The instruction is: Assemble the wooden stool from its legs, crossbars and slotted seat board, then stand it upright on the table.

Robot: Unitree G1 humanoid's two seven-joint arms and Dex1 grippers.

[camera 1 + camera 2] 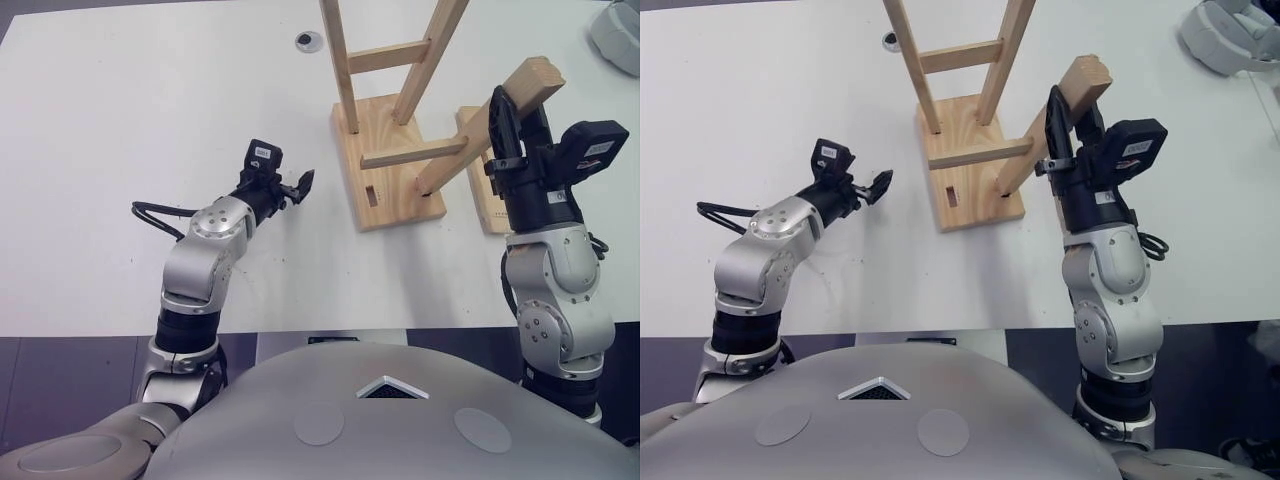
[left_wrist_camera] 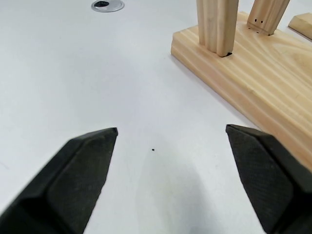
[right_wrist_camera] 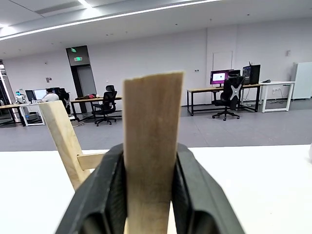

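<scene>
The slotted seat board (image 1: 388, 205) lies flat on the white table. Two legs joined by a crossbar (image 1: 387, 56) stand up from its far side. A third leg (image 1: 535, 80) leans to the right, its lower end at the board's near right corner, and a second crossbar (image 1: 412, 156) runs from it to the left. My right gripper (image 1: 512, 128) is shut on this leaning leg (image 3: 151, 146) near its upper end. My left gripper (image 1: 291, 187) hangs open just over the table, left of the board (image 2: 253, 73), with nothing between its fingers (image 2: 73, 180).
A loose wooden piece (image 1: 474, 195) lies flat right of the seat board, partly behind my right arm. A round grommet (image 1: 309, 41) sits at the table's far side, a white object (image 1: 615, 35) at the far right corner. A black cable (image 1: 150, 213) loops beside my left arm.
</scene>
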